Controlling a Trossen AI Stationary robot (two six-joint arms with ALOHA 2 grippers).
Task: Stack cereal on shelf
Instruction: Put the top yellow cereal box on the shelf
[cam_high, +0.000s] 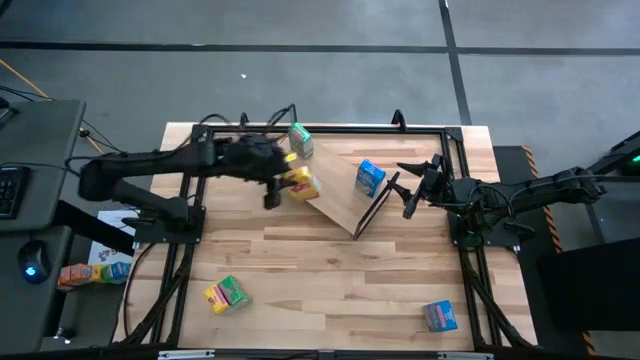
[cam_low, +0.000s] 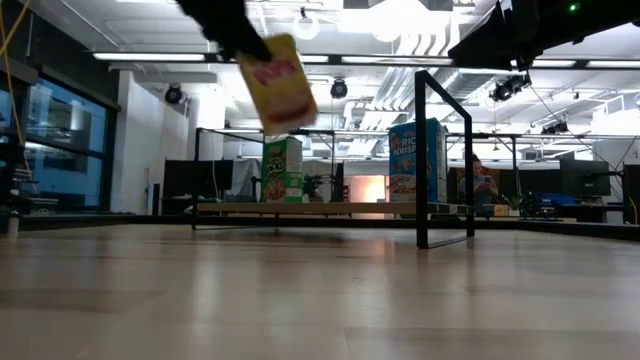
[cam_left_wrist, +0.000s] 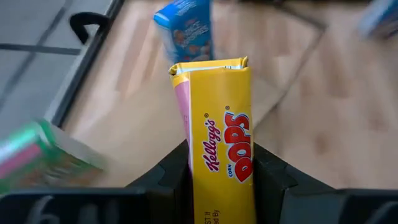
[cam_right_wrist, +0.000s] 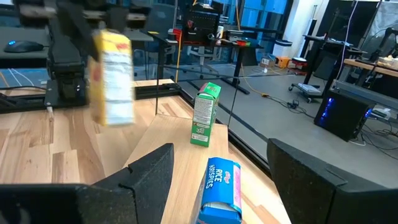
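Note:
My left gripper (cam_high: 272, 185) hovers over the shelf's left part, shut on a yellow cereal box (cam_high: 299, 184) that shows in the low view (cam_low: 278, 82) and the left wrist view (cam_left_wrist: 219, 143). The shelf (cam_high: 338, 200) is a light wood board on black wire legs. A green box (cam_high: 300, 140) and a blue box (cam_high: 369, 177) stand upright on it, resting on their bottom ends. My right gripper (cam_high: 408, 195) is open at the shelf's right end, pointing at the blue box (cam_right_wrist: 221, 190) and touching nothing. My left gripper pinches the yellow box between its two fingers (cam_left_wrist: 171, 171), which lie on its two broad faces near one end (cam_left_wrist: 214, 186). The narrow printed side faces the wrist camera. In the low view the fingers come from above, and the box hangs tilted below them, lifted clear of the shelf.
A green and yellow pair of boxes (cam_high: 227, 293) lies on the table near the left front, and a blue box (cam_high: 440, 316) lies near the right front. A black frame (cam_high: 460, 190) borders the table. Small coloured objects (cam_high: 85, 272) sit off the table's left side.

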